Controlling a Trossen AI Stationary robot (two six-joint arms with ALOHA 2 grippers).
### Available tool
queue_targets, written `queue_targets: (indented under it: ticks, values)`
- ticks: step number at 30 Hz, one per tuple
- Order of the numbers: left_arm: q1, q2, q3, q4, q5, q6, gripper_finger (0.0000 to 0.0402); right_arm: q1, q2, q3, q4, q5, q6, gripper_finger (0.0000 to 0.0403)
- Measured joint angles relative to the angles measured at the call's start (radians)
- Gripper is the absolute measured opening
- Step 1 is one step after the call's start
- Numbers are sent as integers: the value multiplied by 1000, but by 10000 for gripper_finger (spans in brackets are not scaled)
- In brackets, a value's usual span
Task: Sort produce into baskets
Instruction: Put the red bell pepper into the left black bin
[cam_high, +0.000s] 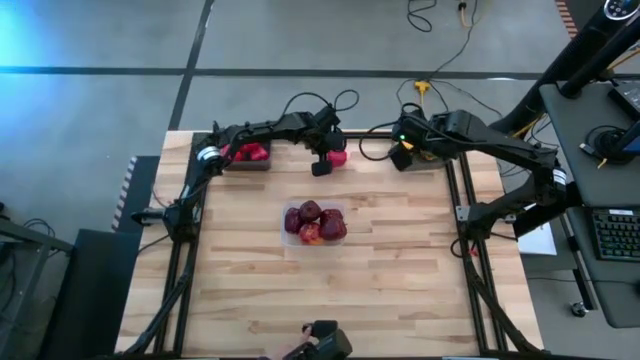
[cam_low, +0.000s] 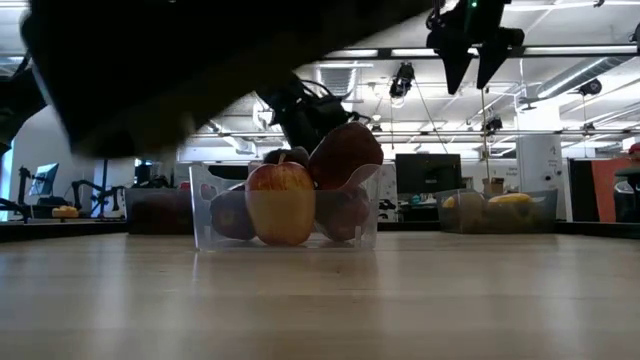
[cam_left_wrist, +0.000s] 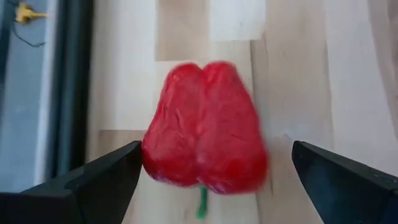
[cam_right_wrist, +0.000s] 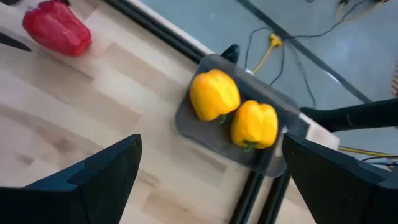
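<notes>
A red bell pepper (cam_left_wrist: 202, 127) lies on its side on the wood table (cam_high: 380, 290) near the far edge, also seen in the high view (cam_high: 339, 157). My left gripper (cam_left_wrist: 214, 155) is open, slanting down over it, with one finger on either side of the pepper; I see no touch. My right gripper (cam_right_wrist: 211, 143) hangs open high above the far right corner, over a dark grey tray (cam_right_wrist: 199, 134) holding two yellow peppers (cam_right_wrist: 214, 93), (cam_right_wrist: 254, 123). Neither gripper holds anything.
A clear container (cam_high: 286, 228) of dark red apples (cam_high: 310, 212) stands at the table's middle. A second grey tray (cam_high: 245, 165) with red peppers (cam_high: 252, 152) sits at the far left. Black frame rails (cam_high: 455, 210) run along the table's sides. A dark blurred shape fills the low view's upper left.
</notes>
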Motion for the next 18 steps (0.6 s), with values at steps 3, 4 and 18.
queue_targets:
  ticks: [3,4,18]
  values:
    - [-3,30,7,6,-1,-12,393,8,4,-3,10,-7,0,380]
    - [-4,40,15,16,-5,-26,393,10,6,-4,15,-7,0,380]
    - [-8,47,43,4,-5,-238,250,10,7,-61,103,-7,8,379]
